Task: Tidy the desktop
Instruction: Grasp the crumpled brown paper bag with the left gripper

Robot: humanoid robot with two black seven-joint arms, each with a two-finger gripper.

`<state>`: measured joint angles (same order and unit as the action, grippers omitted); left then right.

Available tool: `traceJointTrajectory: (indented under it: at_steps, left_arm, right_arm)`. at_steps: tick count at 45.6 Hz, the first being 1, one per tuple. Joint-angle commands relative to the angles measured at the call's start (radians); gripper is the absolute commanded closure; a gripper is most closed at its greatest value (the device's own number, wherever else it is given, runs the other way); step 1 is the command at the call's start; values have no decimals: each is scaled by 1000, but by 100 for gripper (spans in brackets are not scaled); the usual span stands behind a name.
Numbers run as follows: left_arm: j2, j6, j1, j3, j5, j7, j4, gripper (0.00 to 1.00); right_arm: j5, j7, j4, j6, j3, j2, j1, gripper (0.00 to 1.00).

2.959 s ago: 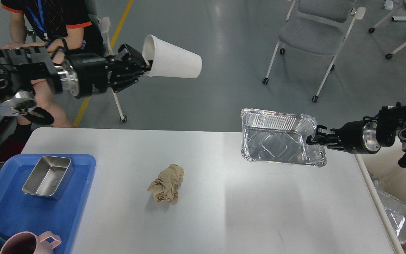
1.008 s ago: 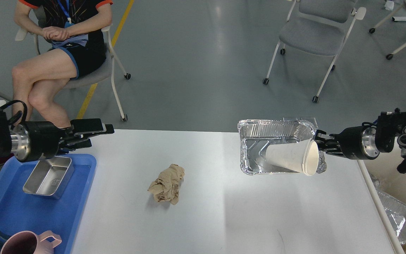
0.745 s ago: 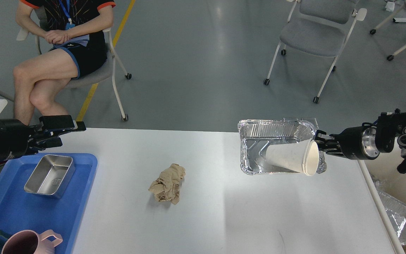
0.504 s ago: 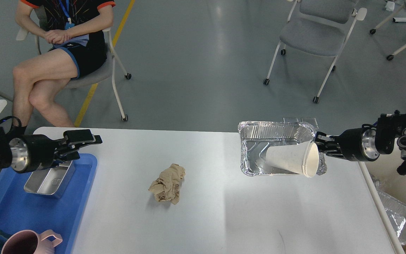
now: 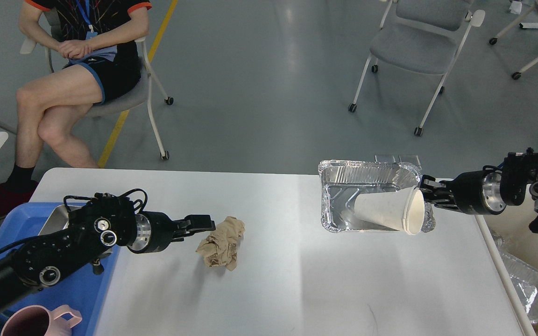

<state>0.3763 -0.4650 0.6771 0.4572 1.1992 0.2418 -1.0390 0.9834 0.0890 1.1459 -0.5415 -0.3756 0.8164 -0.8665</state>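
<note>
The left claw (image 5: 206, 225), fingers wide open, hovers just beside the paper wad (image 5: 221, 242) mid-desktop (image 5: 297, 280), so picking up the wad looks like the step in hand. Next it must straddle the wad and close. The right claw (image 5: 425, 193) pinches the foil tray (image 5: 343, 179) (cup (image 5: 390, 210) inside).

Bright, even overhead light, sharp focus; soft glare on the desktop (image 5: 297, 280) and floor (image 5: 292, 28), with faint shadows.
</note>
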Motion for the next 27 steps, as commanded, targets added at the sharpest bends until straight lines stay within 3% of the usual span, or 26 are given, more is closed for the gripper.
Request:
traceJointTrajectory:
  at_steps: [1, 13, 27]
  left_arm:
    - [-74, 3, 7, -6, 2, -9, 82, 3]
    - [-126, 42, 4, -9, 8, -10, 112, 4]
    - [-131, 146, -4, -89, 17, -13, 112, 25]
  right_arm:
    - [0, 0, 0, 0, -13, 0, 20, 100]
    - [1, 0, -3, 0, -22, -5, 24, 100]
    - [1, 0, -2, 0, -22, 3, 32, 100]
